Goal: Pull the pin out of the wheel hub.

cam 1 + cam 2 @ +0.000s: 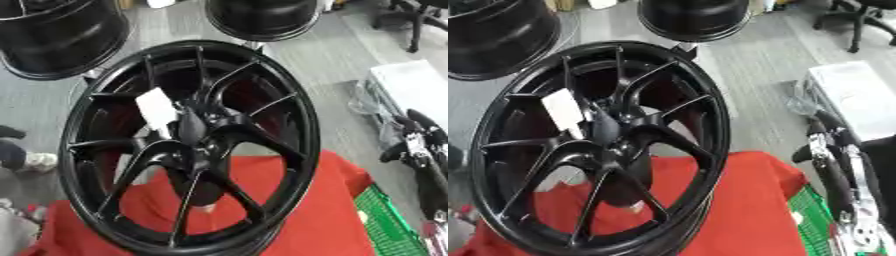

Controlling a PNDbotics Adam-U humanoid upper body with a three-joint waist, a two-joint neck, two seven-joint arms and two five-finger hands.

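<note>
Well left of my right hand, whose fingers I cannot tell as curled or straight, the black wheel stands on a red cloth; its pin is not discernible. Reaching across risks toppling the wheel.

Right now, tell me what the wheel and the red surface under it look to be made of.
Wheel: probably cast metal alloy with a glossy black finish; its rim and thin spokes catch highlights. Red surface: seemingly matte cloth, since it drapes softly over the support without shine. A white tag on the spokes looks like paper or card.
</note>
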